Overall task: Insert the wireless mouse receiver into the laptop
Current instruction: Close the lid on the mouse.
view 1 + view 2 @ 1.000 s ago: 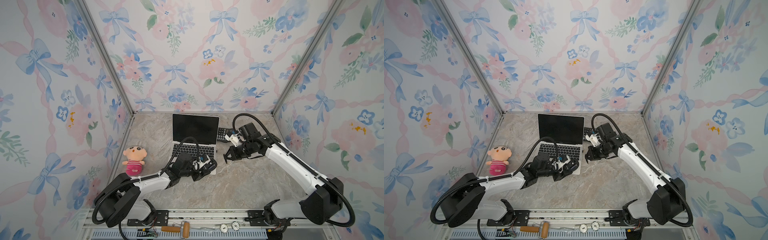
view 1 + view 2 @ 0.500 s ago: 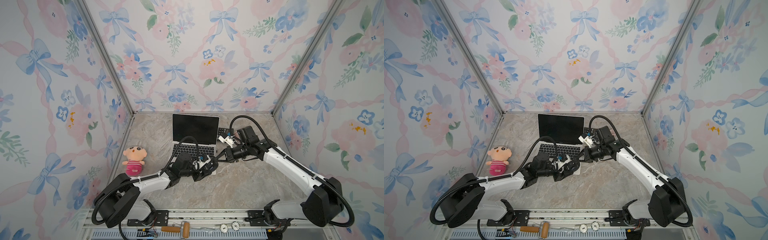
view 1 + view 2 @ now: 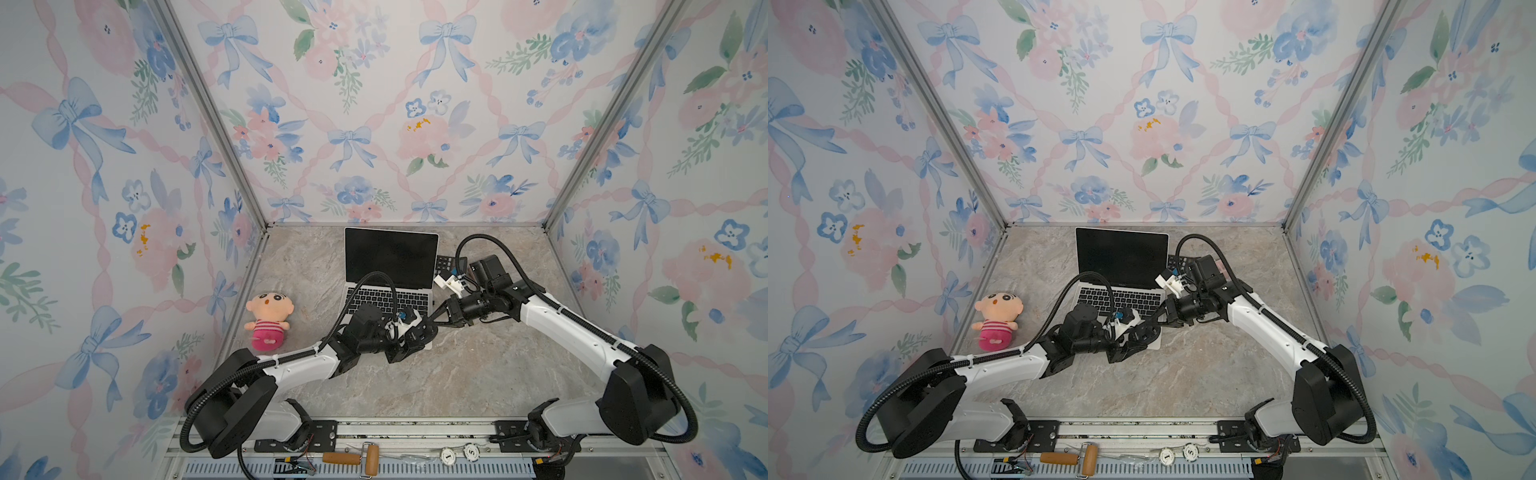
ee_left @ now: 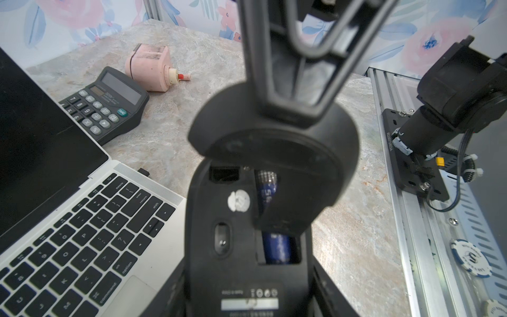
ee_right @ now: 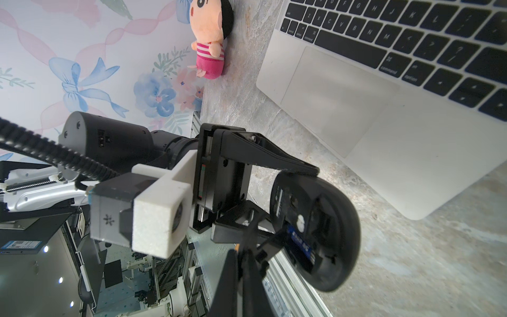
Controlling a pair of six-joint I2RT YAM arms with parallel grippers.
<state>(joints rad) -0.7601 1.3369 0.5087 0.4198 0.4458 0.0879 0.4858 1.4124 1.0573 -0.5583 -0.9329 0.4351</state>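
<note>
The slim silver laptop [image 3: 390, 257] [image 3: 1121, 257] stands open at the back of the table. A tiny dark stub, the wireless mouse receiver [image 4: 143, 172], sticks out of the laptop's [image 4: 153, 263] right side edge near the hinge. My left gripper [image 3: 415, 332] [image 3: 1138, 336] is shut on the black mouse [image 4: 238, 260] [image 5: 285, 197], held underside up with its blue battery [image 4: 275, 247] showing. My right gripper [image 3: 430, 320] [image 4: 290, 115] is shut on the curved black cover piece [image 4: 274, 153], which it holds against the mouse's open compartment.
A black calculator [image 4: 107, 107] and a pink block-shaped object [image 4: 149, 67] lie to the right of the laptop. A plush doll [image 3: 269, 320] sits at the left wall. Poker chips [image 4: 470, 258] and a wooden-handled tool [image 3: 353, 458] rest on the front rail.
My right gripper has swung left from beside the laptop until it meets the left gripper at the mouse. The left arm has held still.
</note>
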